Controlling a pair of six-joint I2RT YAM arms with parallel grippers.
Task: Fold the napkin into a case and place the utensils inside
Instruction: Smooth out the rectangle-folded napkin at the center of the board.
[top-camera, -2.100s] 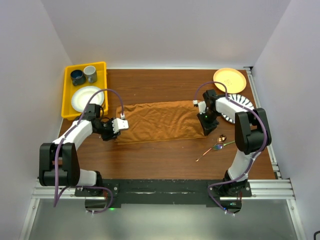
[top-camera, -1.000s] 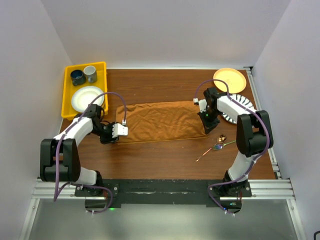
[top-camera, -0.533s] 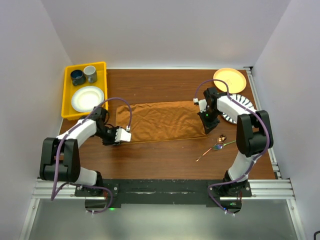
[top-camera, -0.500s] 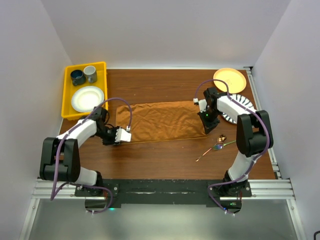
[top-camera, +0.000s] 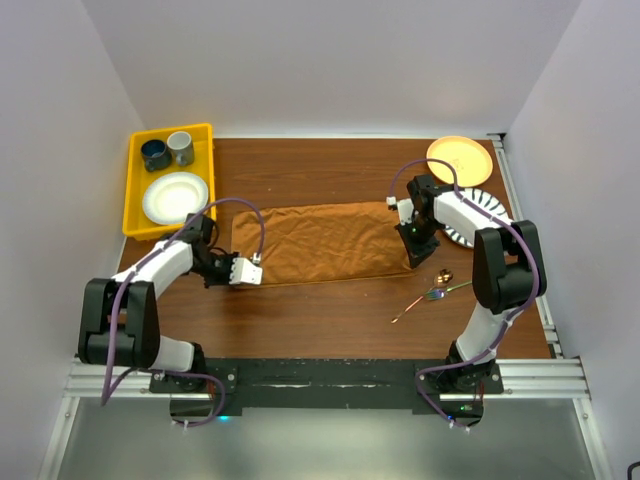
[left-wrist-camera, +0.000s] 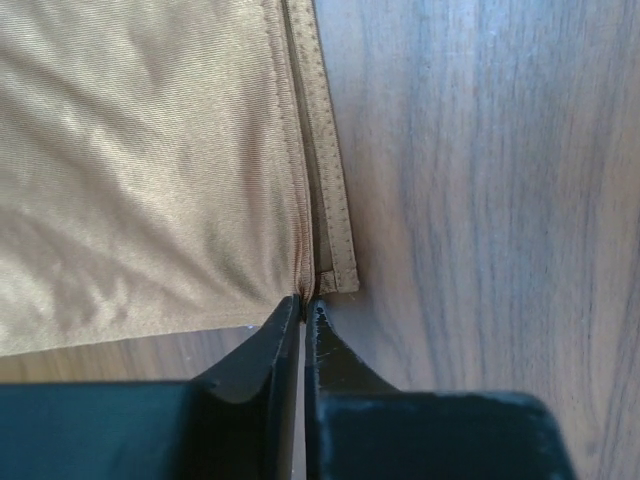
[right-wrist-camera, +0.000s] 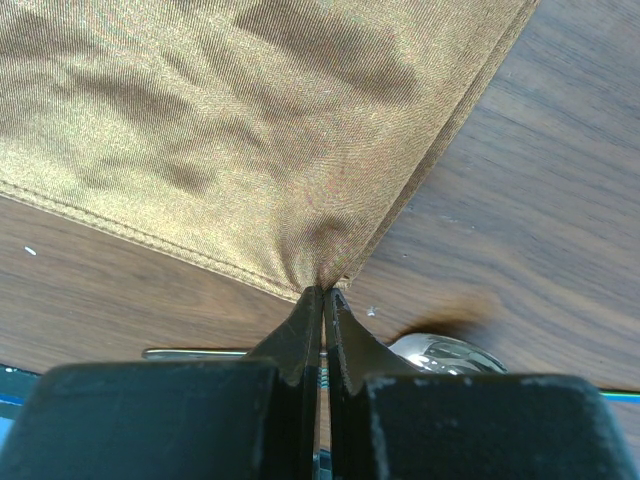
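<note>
The rust-brown napkin (top-camera: 320, 243) lies folded into a long band across the middle of the table. My left gripper (top-camera: 240, 277) sits at the band's near-left corner. In the left wrist view its jaws are pinched together on the hemmed corner of the napkin (left-wrist-camera: 150, 170), left gripper (left-wrist-camera: 303, 302). At the near-right corner my right gripper (top-camera: 413, 262) is shut on the cloth, right gripper (right-wrist-camera: 322, 293), napkin (right-wrist-camera: 230, 120). The utensils (top-camera: 432, 294) lie on the wood just near of that corner. A silvery spoon bowl (right-wrist-camera: 445, 354) shows behind the right fingers.
A yellow tray (top-camera: 129, 190) at the far left holds two cups and a white plate. At the far right sit a yellow plate (top-camera: 459, 158) and a patterned white plate (top-camera: 484, 208) partly under the right arm. Bare wood lies between the napkin and the arm bases.
My left gripper has moved nearer to the napkin's near-left corner, and its jaws have closed on the cloth. The right arm and the utensils have stayed still.
</note>
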